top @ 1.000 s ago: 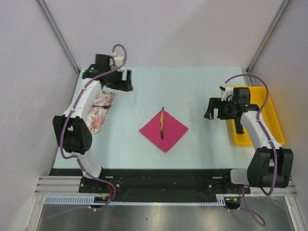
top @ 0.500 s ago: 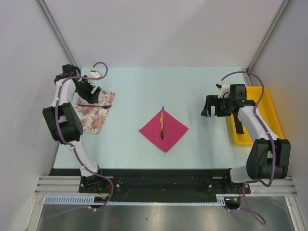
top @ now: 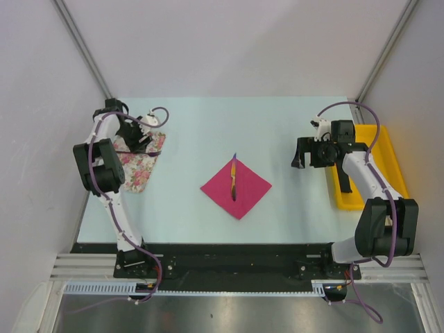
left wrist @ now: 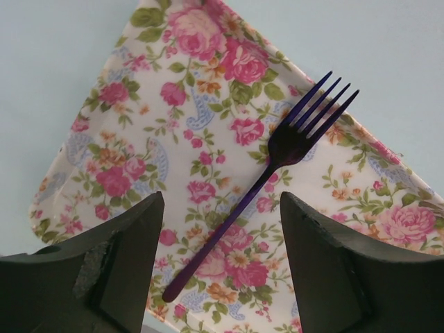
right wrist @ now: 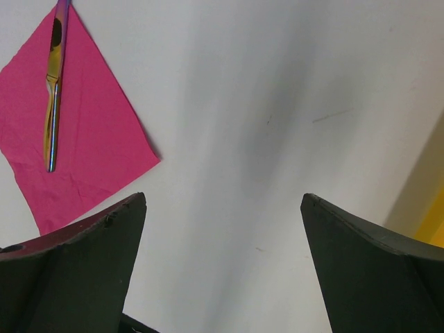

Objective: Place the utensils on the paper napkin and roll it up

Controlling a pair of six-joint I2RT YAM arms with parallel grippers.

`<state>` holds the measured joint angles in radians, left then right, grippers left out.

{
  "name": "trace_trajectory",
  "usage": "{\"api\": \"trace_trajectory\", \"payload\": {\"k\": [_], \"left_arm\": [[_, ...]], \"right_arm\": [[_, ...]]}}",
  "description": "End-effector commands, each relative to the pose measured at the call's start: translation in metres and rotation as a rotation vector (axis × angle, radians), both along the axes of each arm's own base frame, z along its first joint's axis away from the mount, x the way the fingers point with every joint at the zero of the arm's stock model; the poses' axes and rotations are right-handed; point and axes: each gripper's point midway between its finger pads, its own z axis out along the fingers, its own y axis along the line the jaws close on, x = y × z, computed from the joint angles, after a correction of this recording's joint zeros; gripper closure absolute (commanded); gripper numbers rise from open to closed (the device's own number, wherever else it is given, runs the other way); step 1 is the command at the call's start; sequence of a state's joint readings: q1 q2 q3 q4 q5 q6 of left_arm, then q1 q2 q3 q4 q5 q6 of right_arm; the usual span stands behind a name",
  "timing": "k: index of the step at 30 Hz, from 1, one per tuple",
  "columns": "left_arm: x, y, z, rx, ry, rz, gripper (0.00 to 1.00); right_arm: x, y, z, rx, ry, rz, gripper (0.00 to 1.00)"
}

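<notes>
- Left gripper (top: 139, 137): we see it at the far-left of the table (top: 277, 125), over the floral mat (top: 135, 177).
- Left claw state, wrist view: the gripper (left wrist: 218, 208) is spread wide and grips nothing. Both fingers (left wrist: 132, 263) sit above the mat (left wrist: 173, 104).
- Purple fork (left wrist: 267, 173): it lies flat on the mat, diag. to the frame, w/ tines toward upper right. The handle end falls between the two fingers in this view. We cannot tell if the fingers touch the mat.
- Paper napkin (top: 236, 187): it lies flat at table ctr., turned as a diamond, one corner toward the arm bases. It is well apart from the fork.
- Yellow-orange utensil (top: 234, 179): it rests on the napkin's left half, approx. along the near-far diagonal. Its purplish far end reaches the napkin's far corner.
- Right gripper (top: 300, 154): it hangs over bare table between the napkin and the yellow bin (top: 388, 173).
- Right claw state, wrist view: the gripper (right wrist: 222, 201) is spread wide w/ nothing between the fingers (right wrist: 76, 263). The napkin (right wrist: 76, 132) and the utensil (right wrist: 53, 83) show at upper left of that view.
</notes>
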<state>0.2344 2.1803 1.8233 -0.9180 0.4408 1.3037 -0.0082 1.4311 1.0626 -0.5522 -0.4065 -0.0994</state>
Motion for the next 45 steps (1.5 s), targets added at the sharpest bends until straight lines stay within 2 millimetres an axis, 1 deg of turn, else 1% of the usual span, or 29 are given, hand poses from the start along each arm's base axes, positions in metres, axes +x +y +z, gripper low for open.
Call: {"api": "trace_trajectory", "payload": {"k": [1,2,7,10,11,13,14,16,17,18,20,22,25,26,29,30,31,32,33,34,37,38,39,40,41,42,43,44,45], "left_arm": [[0.005,-0.003,-0.005,0.044,-0.006,-0.1,0.28],[0.002,-0.002,-0.015,0.044,0.022,-0.109,0.28],[-0.006,0.0,-0.028,0.057,0.066,-0.119,0.34],[-0.009,0.001,-0.031,0.071,0.069,-0.132,0.49],[-0.011,0.002,-0.031,0.075,0.074,-0.135,0.56],[-0.016,0.001,-0.031,0.075,0.081,-0.138,0.66],[-0.017,0.001,-0.029,0.073,0.08,-0.136,0.73],[-0.022,-0.001,-0.026,0.072,0.086,-0.132,0.81],[-0.024,-0.001,-0.024,0.069,0.091,-0.116,0.89],[-0.025,-0.002,-0.024,0.062,0.094,-0.106,0.93],[-0.028,-0.005,-0.017,0.044,0.092,-0.075,1.0],[-0.026,-0.009,-0.008,0.016,0.07,-0.042,1.0],[-0.021,-0.015,0.014,-0.028,0.028,0.02,1.0],[-0.019,-0.016,0.026,-0.049,0.014,0.08,1.0],[-0.01,-0.016,0.046,-0.087,-0.019,0.22,1.0],[-0.008,-0.016,0.06,-0.097,-0.044,0.25,1.0],[-0.004,-0.015,0.066,-0.107,-0.067,0.282,1.0],[-0.003,-0.012,0.069,-0.11,-0.061,0.39,1.0],[0.0,-0.012,0.082,-0.112,-0.093,0.445,1.0],[-0.002,-0.015,0.089,-0.124,-0.085,0.476,1.0],[-0.011,-0.036,0.114,-0.16,-0.095,0.633,1.0],[-0.014,-0.06,0.12,-0.206,-0.082,0.71,1.0],[-0.025,-0.067,0.113,-0.195,-0.062,0.761,1.0],[-0.029,-0.08,0.134,-0.235,-0.111,0.781,1.0],[-0.034,-0.11,0.138,-0.296,-0.102,0.851,1.0],[-0.04,-0.115,0.134,-0.288,-0.117,0.92,1.0],[-0.05,-0.148,0.141,-0.351,-0.091,0.946,1.0],[-0.057,-0.165,0.14,-0.369,-0.066,0.956,1.0],[-0.061,-0.171,0.136,-0.353,-0.079,0.999,1.0]], "right_arm": [[0.012,-0.003,0.01,-0.032,-0.042,0.004,0.0],[0.013,-0.004,0.009,-0.036,-0.04,0.001,0.0],[0.017,-0.007,0.009,-0.05,-0.041,-0.003,0.0],[0.018,-0.008,0.009,-0.056,-0.041,-0.006,0.0],[0.018,-0.008,0.009,-0.056,-0.041,-0.006,0.0],[0.019,-0.008,0.009,-0.059,-0.043,-0.01,0.0],[0.019,-0.009,0.009,-0.059,-0.044,-0.012,0.0],[0.019,-0.01,0.009,-0.062,-0.044,-0.025,0.0],[0.019,-0.01,0.007,-0.061,-0.04,-0.026,0.0],[0.018,-0.011,0.007,-0.061,-0.04,-0.03,0.0],[0.019,-0.012,0.006,-0.057,-0.039,-0.04,0.0],[0.019,-0.012,0.007,-0.054,-0.041,-0.04,0.0],[0.019,-0.013,0.007,-0.053,-0.043,-0.043,0.0],[0.019,-0.014,0.008,-0.051,-0.046,-0.043,0.0],[0.016,-0.014,0.009,-0.051,-0.039,-0.04,0.0],[0.016,-0.014,0.01,-0.051,-0.041,-0.041,0.0],[0.014,-0.013,0.009,-0.05,-0.033,-0.039,0.0],[0.014,-0.014,0.009,-0.05,-0.035,-0.041,0.0],[0.013,-0.014,0.011,-0.05,-0.036,-0.041,0.0],[0.011,-0.014,0.01,-0.048,-0.033,-0.041,0.0],[0.009,-0.012,0.013,-0.033,-0.031,-0.051,0.0],[0.008,-0.012,0.013,-0.029,-0.03,-0.054,0.0],[0.008,-0.011,0.015,-0.022,-0.035,-0.055,0.0],[0.008,-0.01,0.017,-0.015,-0.037,-0.059,0.0],[0.006,-0.009,0.017,-0.006,-0.033,-0.065,0.0],[0.006,-0.008,0.02,0.001,-0.044,-0.066,0.0],[0.005,-0.008,0.02,0.007,-0.043,-0.071,0.0],[0.003,-0.007,0.019,0.011,-0.04,-0.071,0.0],[0.002,-0.006,0.018,0.013,-0.037,-0.068,0.0]]}}
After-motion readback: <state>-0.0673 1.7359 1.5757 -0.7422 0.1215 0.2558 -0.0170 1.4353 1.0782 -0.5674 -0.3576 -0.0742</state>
